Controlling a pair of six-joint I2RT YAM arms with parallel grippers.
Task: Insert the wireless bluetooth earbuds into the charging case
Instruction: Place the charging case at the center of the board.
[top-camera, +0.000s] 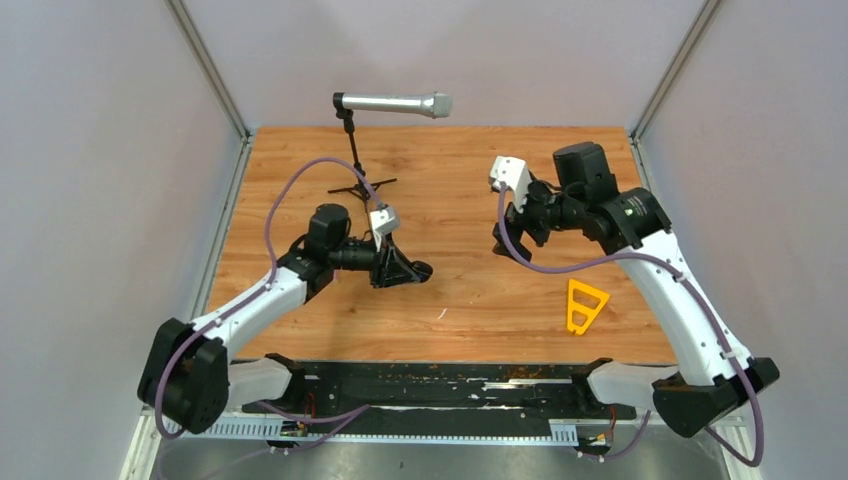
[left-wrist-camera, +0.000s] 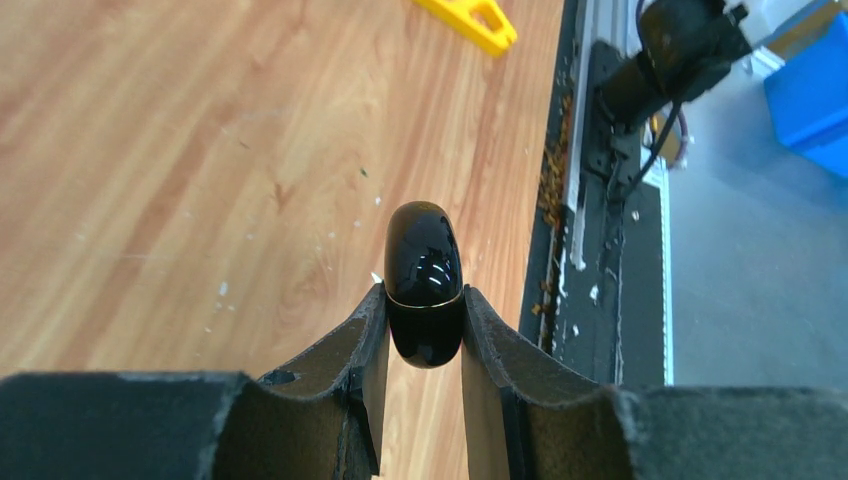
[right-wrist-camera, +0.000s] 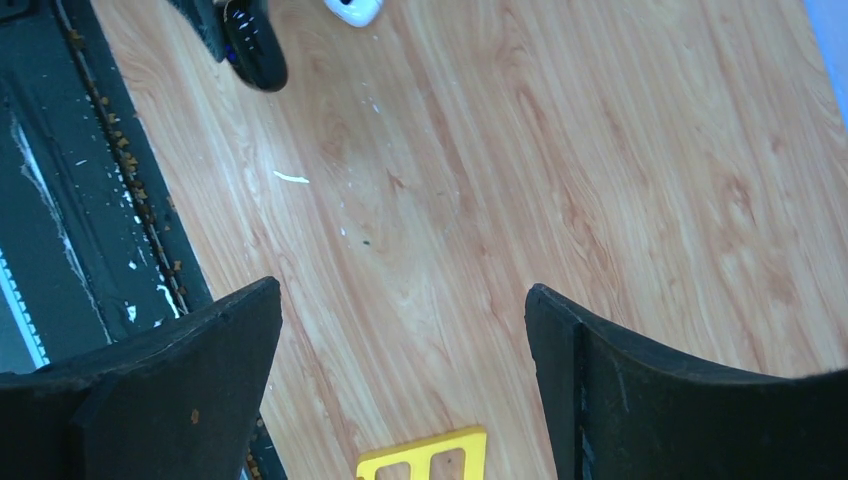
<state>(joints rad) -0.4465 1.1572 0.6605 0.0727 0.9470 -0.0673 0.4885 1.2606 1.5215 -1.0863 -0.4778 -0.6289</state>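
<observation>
Left hand (left-wrist-camera: 423, 298) is clamped on 1 black charging case (left-wrist-camera: 422, 255), its long axis running straight out ahead of it; our right hand (right-wrist-camera: 402, 293) hangs spread and empty, well apart. We see no earbuds.

The left arm (top-camera: 255, 300) and right arm (top-camera: 680, 292) have smooth white shells between chunky black joints. A lilac cable (top-camera: 322, 160) loops along each. A small white camera block (top-camera: 384, 221) sits at each wrist. The fingers (left-wrist-camera: 335, 375) are matte black wedges with rough, scuffed edges; a tiny green dot (top-camera: 631, 208) marks the right arm.
</observation>
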